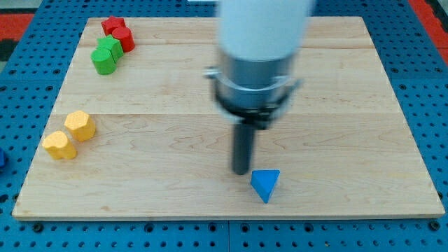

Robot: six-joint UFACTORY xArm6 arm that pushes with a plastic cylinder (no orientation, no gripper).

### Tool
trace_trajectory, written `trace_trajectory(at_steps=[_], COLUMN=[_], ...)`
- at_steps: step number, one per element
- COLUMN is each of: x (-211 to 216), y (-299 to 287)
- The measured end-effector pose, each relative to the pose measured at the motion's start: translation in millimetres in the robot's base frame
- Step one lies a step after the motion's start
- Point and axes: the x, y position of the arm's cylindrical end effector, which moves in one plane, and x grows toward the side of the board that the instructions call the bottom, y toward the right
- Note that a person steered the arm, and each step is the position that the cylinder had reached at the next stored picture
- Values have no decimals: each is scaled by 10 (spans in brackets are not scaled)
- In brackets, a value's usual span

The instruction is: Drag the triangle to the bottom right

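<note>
tip (241, 171) of rod: down on wooden worktop (350, 105), just left of blue triangle (265, 185), contact unclear | triangle: bottom centre, near lower edge | tool: plain rod, no jaws, holds nothing | red, green blocks top left; yellow blocks left

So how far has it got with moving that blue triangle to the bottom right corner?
Partly done: the blue triangle sits near the board's bottom edge, about mid-width. In hand: my tip stands just to its upper left, close beside it. Left: pushing it across the bare wooden board to the view's bottom right corner.
</note>
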Motion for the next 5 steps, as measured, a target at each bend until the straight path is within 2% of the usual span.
trace_trajectory(at_steps=[1, 2, 3, 5], x=[535, 456, 207, 146], y=[-278, 412, 842, 1580])
